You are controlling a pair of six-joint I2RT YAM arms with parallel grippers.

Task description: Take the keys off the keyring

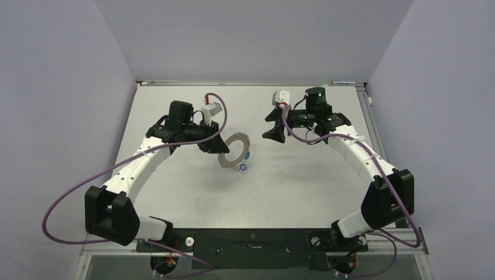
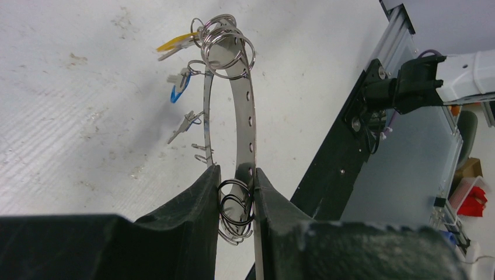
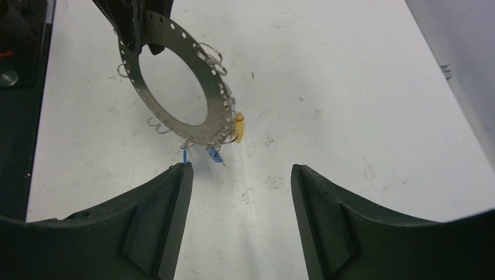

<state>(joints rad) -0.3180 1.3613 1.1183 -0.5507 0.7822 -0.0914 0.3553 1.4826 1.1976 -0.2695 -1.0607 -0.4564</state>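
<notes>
The keyring (image 1: pixel 234 151) is a flat silver ring punched with holes and hung with small wire rings. My left gripper (image 1: pixel 210 144) is shut on its rim and holds it tilted above the table. In the left wrist view the fingers (image 2: pixel 201 198) pinch the band (image 2: pixel 248 116). Tiny keys with a yellow tag (image 2: pixel 175 42) and a blue tag (image 2: pixel 178 93) hang at its far end. My right gripper (image 1: pixel 274 125) is open and empty, apart from the ring. Its wrist view shows the ring (image 3: pixel 216 99), a yellow tag (image 3: pixel 239 127) and blue tags (image 3: pixel 215 155) just beyond the open gripper (image 3: pixel 239 169).
The white table (image 1: pixel 303 181) is walled by grey panels at the back and both sides. A black base plate (image 1: pixel 251 239) runs along the near edge between the arm bases. A metal rail (image 1: pixel 368 111) lines the right edge.
</notes>
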